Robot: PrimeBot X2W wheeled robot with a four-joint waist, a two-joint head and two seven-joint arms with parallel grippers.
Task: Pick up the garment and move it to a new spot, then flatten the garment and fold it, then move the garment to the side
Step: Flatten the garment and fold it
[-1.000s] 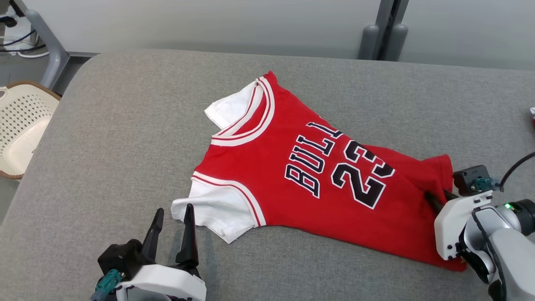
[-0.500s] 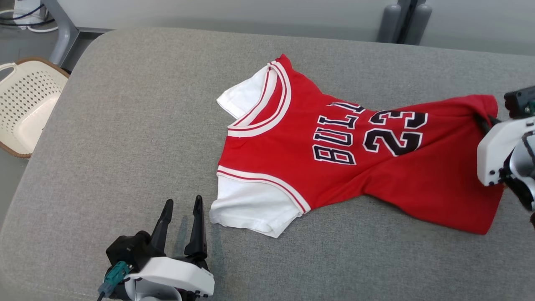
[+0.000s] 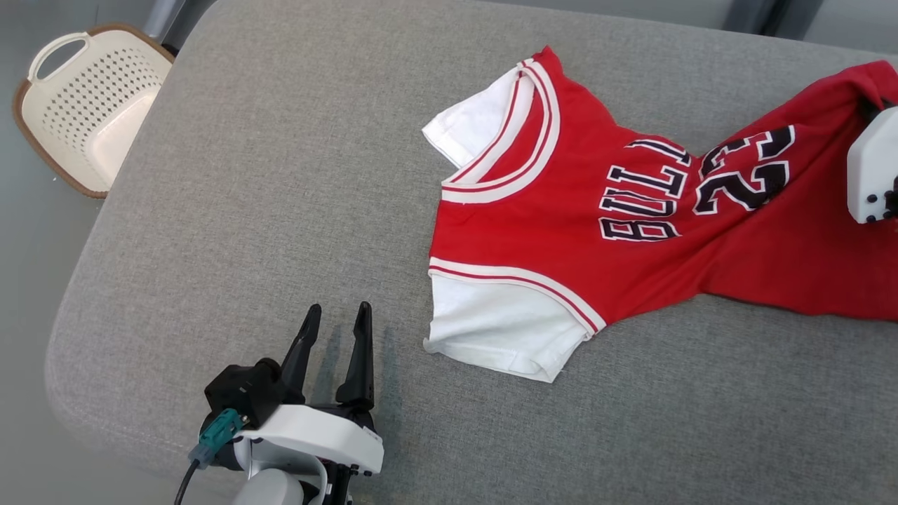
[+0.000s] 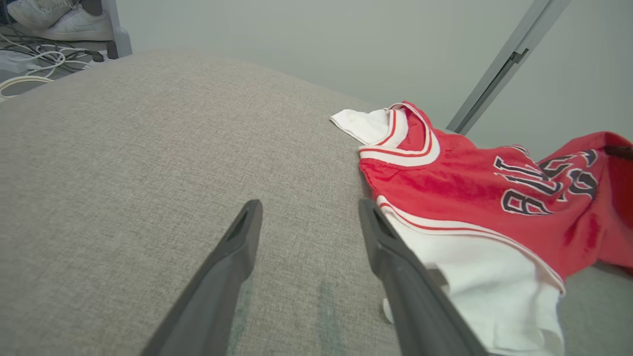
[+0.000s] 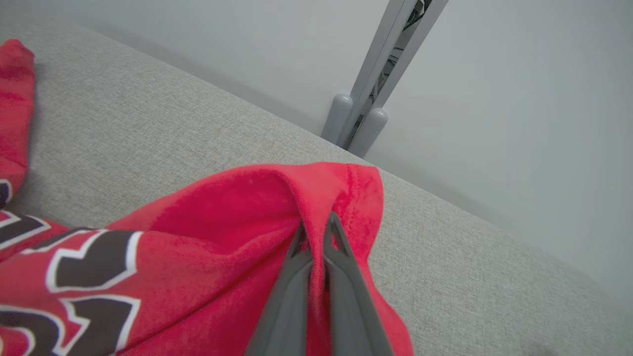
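The garment (image 3: 561,217) is a red jersey with white sleeves and black lettering, spread over the grey padded table (image 3: 266,175). My right gripper (image 5: 316,225) is shut on the red hem of the garment (image 5: 237,212), lifting that corner off the table; in the head view its white housing (image 3: 872,172) sits at the right edge against the raised hem. My left gripper (image 3: 335,319) stands open near the table's front left, just left of the nearer white sleeve (image 3: 501,330). In the left wrist view the garment (image 4: 470,183) lies right of the open fingers (image 4: 390,247).
A cream perforated basket (image 3: 88,105) stands on the floor beyond the table's left edge. Grey partition posts (image 5: 356,123) rise behind the table's far edge. Cables and a pair of shoes (image 4: 54,22) lie on the floor far off. Bare grey padding spreads left of the garment.
My right gripper has closed on the garment's hem and pulled it up and to the right, dragging the jersey rightward. The head camera has also shifted. My left gripper stays open.
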